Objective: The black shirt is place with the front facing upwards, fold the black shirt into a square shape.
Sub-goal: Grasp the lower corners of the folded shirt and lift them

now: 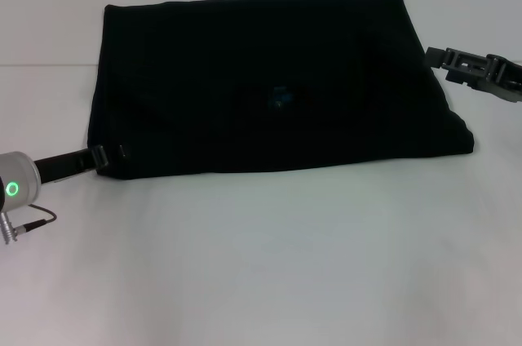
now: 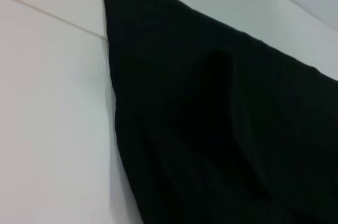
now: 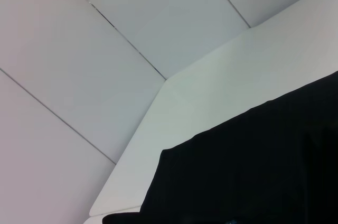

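The jaws of the left gripper (image 1: 110, 155) sit at the near left corner of the black shirt (image 1: 269, 85), touching its edge; they are closing but not yet closed on the cloth. The right gripper (image 1: 440, 58) hovers just beside the shirt's right edge, and how its jaws stand cannot be told. The shirt lies folded into a wide flat shape on the white worktop (image 1: 269, 264), a small blue label (image 1: 281, 99) showing near its middle.
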`<state>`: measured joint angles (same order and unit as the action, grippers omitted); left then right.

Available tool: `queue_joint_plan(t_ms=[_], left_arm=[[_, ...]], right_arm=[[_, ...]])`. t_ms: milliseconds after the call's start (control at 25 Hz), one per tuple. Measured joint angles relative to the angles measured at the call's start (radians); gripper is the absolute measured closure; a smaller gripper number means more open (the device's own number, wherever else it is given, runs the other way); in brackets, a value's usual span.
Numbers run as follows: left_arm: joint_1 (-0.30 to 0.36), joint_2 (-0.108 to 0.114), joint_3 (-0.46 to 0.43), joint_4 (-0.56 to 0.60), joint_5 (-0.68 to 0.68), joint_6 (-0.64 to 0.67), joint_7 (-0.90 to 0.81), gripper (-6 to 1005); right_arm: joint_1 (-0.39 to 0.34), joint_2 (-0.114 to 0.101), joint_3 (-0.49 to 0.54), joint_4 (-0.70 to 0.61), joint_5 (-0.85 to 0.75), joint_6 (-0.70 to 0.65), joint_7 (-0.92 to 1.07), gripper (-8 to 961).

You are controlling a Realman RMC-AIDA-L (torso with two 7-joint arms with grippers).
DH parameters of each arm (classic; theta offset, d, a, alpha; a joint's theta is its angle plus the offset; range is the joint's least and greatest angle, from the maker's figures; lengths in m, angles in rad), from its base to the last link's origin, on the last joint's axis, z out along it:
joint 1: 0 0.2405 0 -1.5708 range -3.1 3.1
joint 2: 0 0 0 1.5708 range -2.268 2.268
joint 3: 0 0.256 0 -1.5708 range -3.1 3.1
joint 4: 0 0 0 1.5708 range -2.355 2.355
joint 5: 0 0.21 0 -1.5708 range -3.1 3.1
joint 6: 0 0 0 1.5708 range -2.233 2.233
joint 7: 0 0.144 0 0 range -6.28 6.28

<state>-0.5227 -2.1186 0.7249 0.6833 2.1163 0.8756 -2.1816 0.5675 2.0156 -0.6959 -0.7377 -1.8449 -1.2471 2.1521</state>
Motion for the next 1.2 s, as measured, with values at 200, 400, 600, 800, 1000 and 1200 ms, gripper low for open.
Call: queue_joint_plan(t_ms=[200,400,600,800,1000,1200], left_arm=[[0.007,-0.006,0.001,0.019,0.008,-0.001,-0.008,622],[0.007,-0.006,0.004,0.019,0.011,-0.001,-0.012,937],[0.004,0.005,-0.002,0.019,0.011,0.016,-0.042,967],[-0.022,0.083,-0.025,-0.008,-0.014,0.148,-0.136,967],[-0.067,0.157,-0.082,-0.076,-0.028,0.249,-0.162,967],[-0.075,0.159,-0.086,-0.087,-0.025,0.247,-0.17,968]], right_arm=[[0.0,0.0,0.0,0.0,0.0,-0.001,0.001,67],[0.001,-0.001,0.0,0.0,0.0,-0.003,0.005,67],[0.002,-0.011,-0.006,0.0,-0.006,-0.012,0.009,68],[0.02,-0.06,-0.022,-0.007,-0.126,-0.025,0.106,68],[0.075,-0.121,-0.021,-0.013,-0.335,-0.019,0.263,72],[0.116,-0.142,-0.022,-0.016,-0.429,-0.007,0.327,75]])
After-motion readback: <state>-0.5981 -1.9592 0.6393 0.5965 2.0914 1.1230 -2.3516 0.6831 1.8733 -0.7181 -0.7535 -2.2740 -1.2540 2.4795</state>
